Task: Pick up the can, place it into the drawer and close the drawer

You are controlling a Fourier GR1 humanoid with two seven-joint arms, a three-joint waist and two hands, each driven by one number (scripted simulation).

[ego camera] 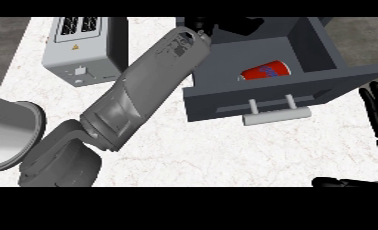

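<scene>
The red can (264, 70) lies on its side inside the open dark grey drawer (214, 99), towards its front middle. The drawer's pale bar handle (277, 116) faces me. My left forearm (144, 91) crosses the counter diagonally up to the drawer's back left corner. My left hand (201, 25) shows there only as dark shapes at the drawer's far edge, left of and beyond the can, not touching it. My right hand (370, 108) is at the view's right edge beside the drawer's front right corner, fingers straight, holding nothing.
A grey toaster (81, 44) stands at the back left of the white marble counter (221, 149). A grey rounded shape (15, 134) sits at the left edge. Bare counter lies in front of the drawer.
</scene>
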